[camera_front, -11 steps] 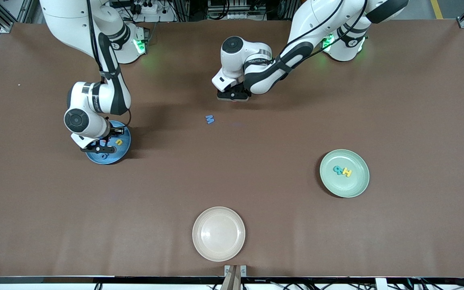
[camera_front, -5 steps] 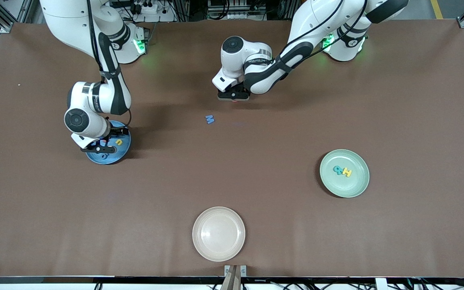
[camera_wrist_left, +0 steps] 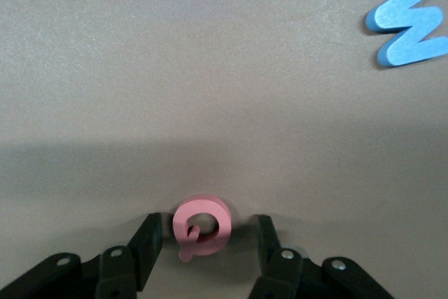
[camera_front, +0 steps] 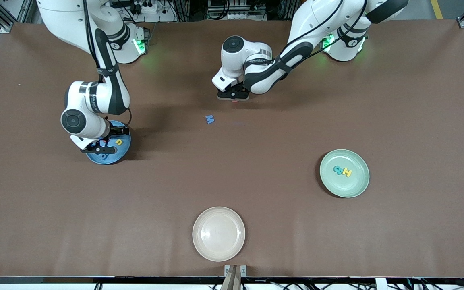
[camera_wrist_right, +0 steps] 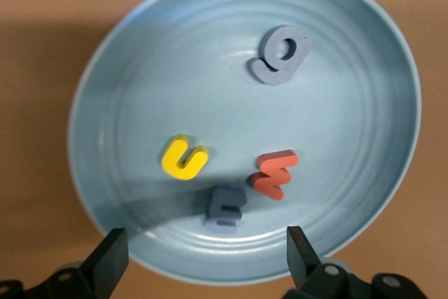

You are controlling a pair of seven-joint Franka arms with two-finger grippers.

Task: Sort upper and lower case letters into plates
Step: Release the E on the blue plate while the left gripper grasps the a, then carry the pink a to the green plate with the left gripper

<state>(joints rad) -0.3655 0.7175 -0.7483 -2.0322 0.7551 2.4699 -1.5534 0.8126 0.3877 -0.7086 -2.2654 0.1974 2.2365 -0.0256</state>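
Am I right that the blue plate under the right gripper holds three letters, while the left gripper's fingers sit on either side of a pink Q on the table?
Not quite: the right wrist view shows four letters in the blue plate, not three: yellow, red and two blue-grey. The rest holds: the right gripper hangs open over it, and the left gripper straddles the pink Q.

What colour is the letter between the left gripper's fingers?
Pink; the letter shows best in the left wrist view, between the left gripper's fingers.
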